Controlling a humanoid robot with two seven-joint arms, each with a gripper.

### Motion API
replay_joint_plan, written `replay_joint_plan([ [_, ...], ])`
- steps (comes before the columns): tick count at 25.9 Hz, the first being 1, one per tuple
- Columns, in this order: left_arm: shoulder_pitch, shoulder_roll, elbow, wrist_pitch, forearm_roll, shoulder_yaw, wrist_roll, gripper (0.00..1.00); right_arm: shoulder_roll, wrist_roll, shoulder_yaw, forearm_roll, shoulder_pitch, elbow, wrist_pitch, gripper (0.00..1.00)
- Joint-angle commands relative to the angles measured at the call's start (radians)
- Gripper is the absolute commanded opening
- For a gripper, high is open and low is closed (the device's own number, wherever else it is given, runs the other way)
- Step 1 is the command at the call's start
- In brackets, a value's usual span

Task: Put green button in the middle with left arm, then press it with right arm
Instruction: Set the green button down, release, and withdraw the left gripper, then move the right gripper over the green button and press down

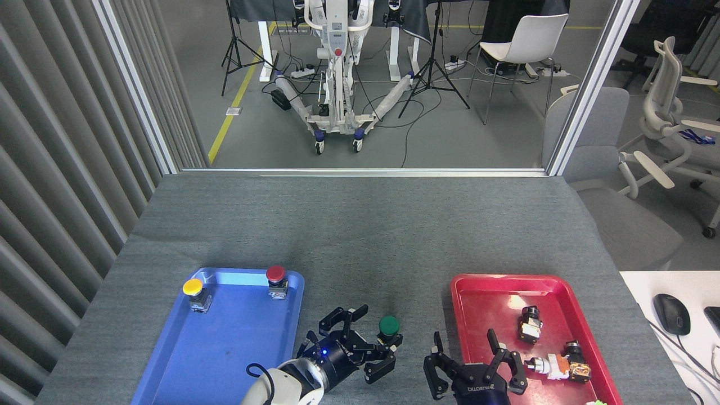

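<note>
The green button (pixel 389 325) stands upright on the grey cloth of the middle (pixel 360 247), between the two trays and near the table's front edge. My left gripper (pixel 377 339) reaches in from the lower left and is open, one finger on each side of the button's base and neither visibly pressing it. My right gripper (pixel 464 344) is open at the front, over the left rim of the red tray (pixel 457 292), just right of the green button and holding nothing.
The blue tray (pixel 225 343) at the left holds a yellow button (pixel 193 288) and a red button (pixel 275 274). Several small parts lie in the red tray. A mouse (pixel 671 314) lies on a white desk at the right.
</note>
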Motion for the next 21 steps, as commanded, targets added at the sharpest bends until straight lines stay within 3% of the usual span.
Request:
replay_joint_plan([
  [1, 0.105, 0.06, -0.219, 0.032, 0.004, 0.009, -0.007, 0.99, 0.0, -0.002, 0.01, -0.001, 0.0, 0.001, 0.0, 0.96],
  [6, 0.22, 0.145, -0.534, 0.176, 0.004, 0.029, -0.124, 0.99, 0.005, 0.0, 0.04, -0.001, 0.0, 0.009, 0.0, 0.95],
  [8, 0.278, 0.165, -0.636, 0.231, 0.004, 0.081, -0.148, 0.99, 0.008, 0.0, 0.06, -0.001, -0.003, 0.018, 0.001, 0.89],
  [9, 0.319, 0.166, -0.676, 0.268, 0.004, 0.125, -0.148, 0.99, 0.009, 0.0, 0.073, -0.001, -0.008, 0.024, 0.004, 0.82],
  [12, 0.484, 0.162, -0.744, 0.423, 0.007, 0.319, -0.131, 0.99, 0.013, 0.001, 0.099, -0.001, -0.014, 0.033, 0.003, 0.42],
  [16, 0.617, 0.172, -0.771, 0.495, 0.005, 0.421, -0.081, 0.99, 0.014, 0.007, 0.126, 0.0, -0.034, 0.046, -0.008, 0.09],
  [21, 0.649, 0.18, -0.79, 0.487, 0.013, 0.515, -0.084, 0.99, 0.019, 0.047, 0.166, 0.002, -0.081, 0.096, 0.009, 0.0],
])
